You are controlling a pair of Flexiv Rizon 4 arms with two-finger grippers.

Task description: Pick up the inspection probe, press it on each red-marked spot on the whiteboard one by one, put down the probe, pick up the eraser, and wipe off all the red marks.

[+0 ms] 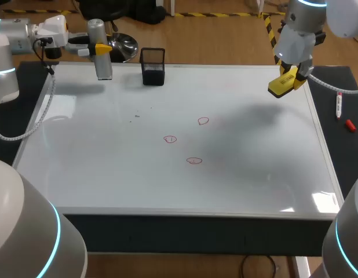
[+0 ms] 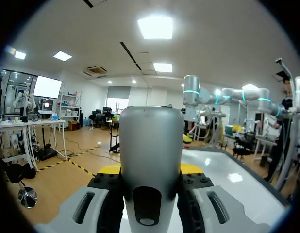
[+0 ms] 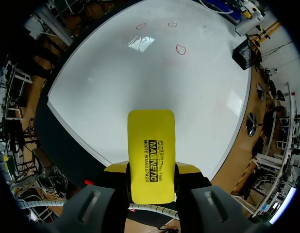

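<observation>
My left arm [image 1: 28, 32] comes in from the far left corner with its wrist level. The left claw [image 1: 102, 49] points sideways along the back edge of the surface [image 1: 254, 174], and both yellow tips are clamped on the upright grey cylindrical probe [image 1: 99, 66]. My right arm [image 1: 300, 29] hangs down over the far right corner. The right claw [image 1: 288, 78] angles downward and grips the flat yellow eraser block [image 1: 280, 87] from both sides.
</observation>
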